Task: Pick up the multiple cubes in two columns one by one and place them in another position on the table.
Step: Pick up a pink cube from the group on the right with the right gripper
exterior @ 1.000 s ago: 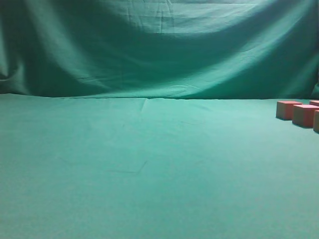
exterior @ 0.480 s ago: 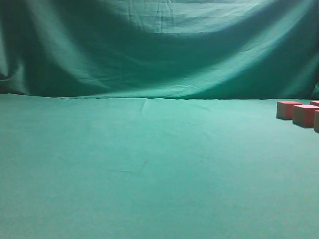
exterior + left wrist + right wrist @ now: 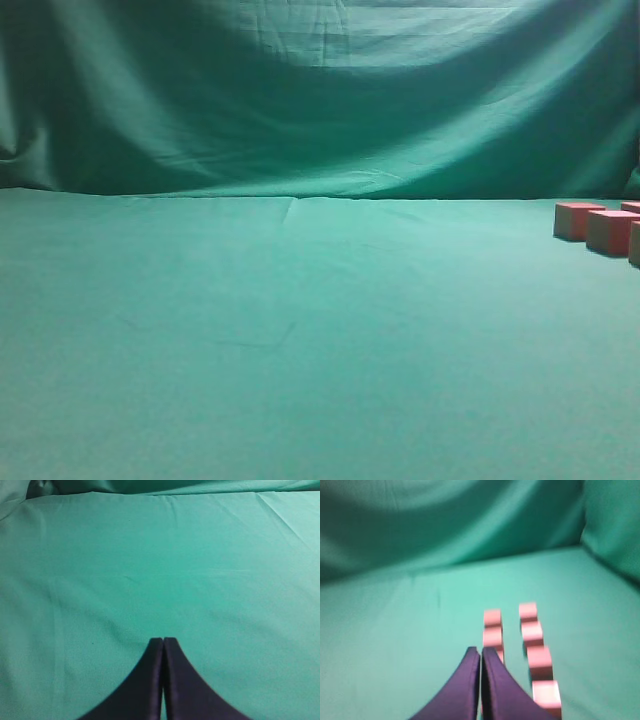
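In the right wrist view, pinkish-red cubes (image 3: 539, 662) stand in two columns on the green table (image 3: 395, 645). The left column (image 3: 492, 627) runs partly behind my right gripper (image 3: 481, 650), which is shut and holds nothing, hanging just left of the columns. The picture is blurred. In the exterior view only a few cubes (image 3: 578, 220) show at the far right edge on the table (image 3: 300, 330); neither arm shows there. In the left wrist view my left gripper (image 3: 163, 640) is shut and empty above bare green cloth (image 3: 150, 570), with no cubes in sight.
A wrinkled green backdrop cloth (image 3: 320, 90) hangs behind the table and rises at the right side in the right wrist view (image 3: 615, 525). Bare green cloth stretches left of the cubes.
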### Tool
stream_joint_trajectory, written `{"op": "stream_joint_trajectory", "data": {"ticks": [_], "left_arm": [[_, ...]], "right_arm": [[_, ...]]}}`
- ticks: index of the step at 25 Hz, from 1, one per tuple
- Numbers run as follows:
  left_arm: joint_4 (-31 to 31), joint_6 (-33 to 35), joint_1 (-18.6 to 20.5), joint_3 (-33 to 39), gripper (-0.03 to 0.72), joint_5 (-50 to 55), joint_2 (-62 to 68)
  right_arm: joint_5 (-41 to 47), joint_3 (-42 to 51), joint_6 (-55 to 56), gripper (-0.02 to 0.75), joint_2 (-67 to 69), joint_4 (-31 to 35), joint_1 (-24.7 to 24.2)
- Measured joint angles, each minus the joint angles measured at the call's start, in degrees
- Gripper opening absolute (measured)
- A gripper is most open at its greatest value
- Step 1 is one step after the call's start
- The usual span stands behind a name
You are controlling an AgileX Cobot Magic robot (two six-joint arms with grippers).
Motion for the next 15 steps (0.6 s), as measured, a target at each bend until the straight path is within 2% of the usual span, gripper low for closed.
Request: {"op": "stream_joint_trajectory", "data": {"ticks": [4,6,10,15], "left_arm": [[0.0,0.0,0.0,0.0,0.0,0.0,0.0],[0.0,0.0,0.0,0.0,0.0,0.0,0.0],[0.0,0.0,0.0,0.0,0.0,0.0,0.0],[0.0,0.0,0.0,0.0,0.0,0.0,0.0]], "right_arm": [[10.6,-6.5,-3.6,0.0,13.3,0.0,0.0],[13.2,-8.9,-4.0,0.0,19.0,0.3,0.0],[15.4,-11.4,-4.1,0.0,27.2,1.5,0.0],[15.7,-11.7,-4.2,0.0,31.3,3.2,0.0]]}}
